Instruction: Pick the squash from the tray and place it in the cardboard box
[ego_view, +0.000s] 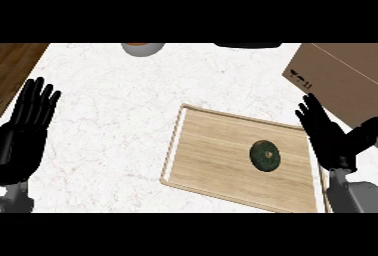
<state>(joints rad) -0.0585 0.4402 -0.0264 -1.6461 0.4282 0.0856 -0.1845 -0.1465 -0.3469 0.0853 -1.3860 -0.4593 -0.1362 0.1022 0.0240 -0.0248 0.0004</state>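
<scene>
A dark green round squash (266, 155) lies on the light wooden tray (207, 155), right of the tray's middle. The brown cardboard box (336, 80) stands at the back right, partly cut off by the view's edge. My right hand (330, 137) is open with fingers straight, over the tray's right edge, a little right of the squash and just in front of the box. My left hand (26, 132) is open with fingers up at the view's left edge, far from the tray.
The counter top (111, 125) is white marble. A pale bowl (142, 48) sits at the back, a dark object (247, 45) shows beside it further right, and a brown wooden surface (16, 60) borders the counter at the far left.
</scene>
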